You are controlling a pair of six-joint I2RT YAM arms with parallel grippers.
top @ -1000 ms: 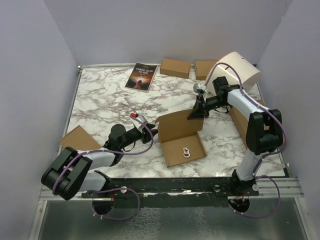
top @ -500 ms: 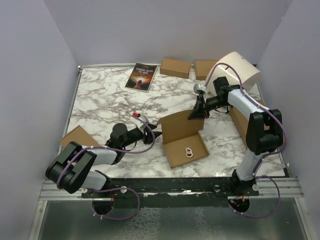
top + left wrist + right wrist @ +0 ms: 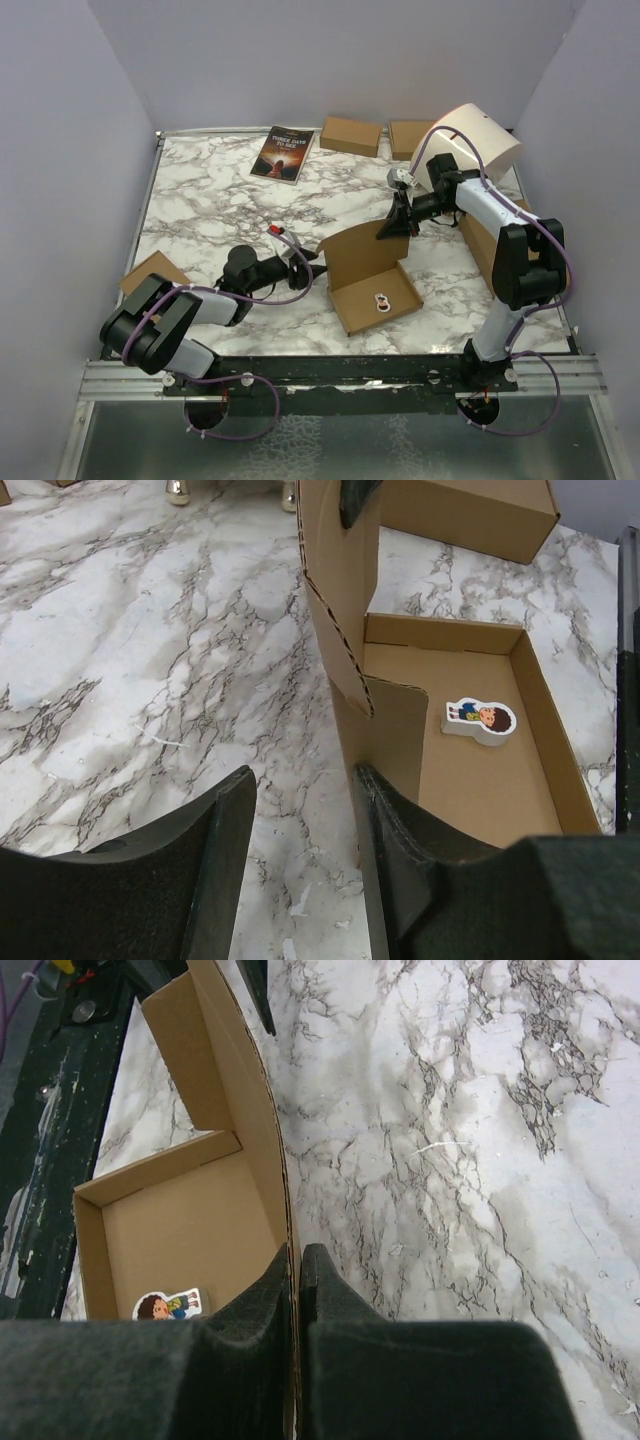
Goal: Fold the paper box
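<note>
The paper box (image 3: 372, 288) lies mid-table as an open shallow tray, its lid flap (image 3: 358, 247) standing up at the back. A small cartoon figure (image 3: 380, 300) rests inside. My right gripper (image 3: 392, 228) is shut on the lid's upper right edge; the right wrist view shows the cardboard edge pinched in the right gripper (image 3: 298, 1260) beside the tray (image 3: 180, 1220). My left gripper (image 3: 312, 268) is open at the tray's left side. In the left wrist view the left gripper (image 3: 303, 805) holds nothing, its right finger (image 3: 400, 840) against the side flap (image 3: 395, 730).
A book (image 3: 283, 153) and two small brown boxes (image 3: 351, 135) (image 3: 410, 136) lie along the back. A white roll (image 3: 482, 140) stands at back right. A flat brown box (image 3: 150, 272) sits at the left edge, another brown box (image 3: 482, 245) under the right arm.
My left gripper has slid right up to the box's left side and opened wider. The box has shifted slightly right. The right gripper keeps its pinch on the lid.
</note>
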